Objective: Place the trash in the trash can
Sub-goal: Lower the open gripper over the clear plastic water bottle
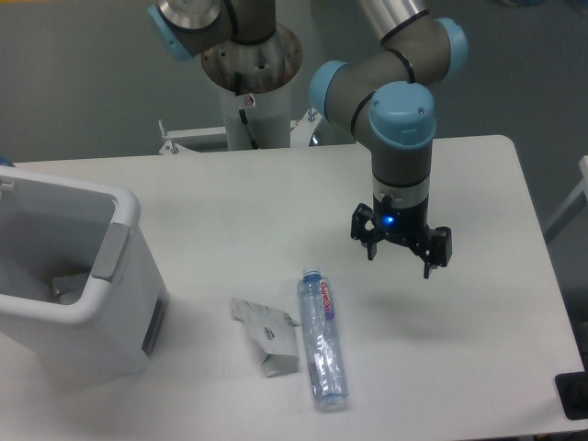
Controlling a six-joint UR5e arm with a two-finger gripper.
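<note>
Crushed clear bottle (322, 340), crumpled white carton (265, 334)

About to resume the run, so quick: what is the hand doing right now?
Hand: open, holding nothing, above the table to the right of the bottle.

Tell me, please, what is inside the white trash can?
Inside the trash can, a pale grey shape lies at the bottom; I cannot identify it. The near wall hides the rest.

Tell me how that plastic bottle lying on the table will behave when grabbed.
The bottle looks clear and empty, so probably light. Its crumpled walls may buckle under squeeze. Lying on its side, it could roll if the open end effector nudges it.
</note>
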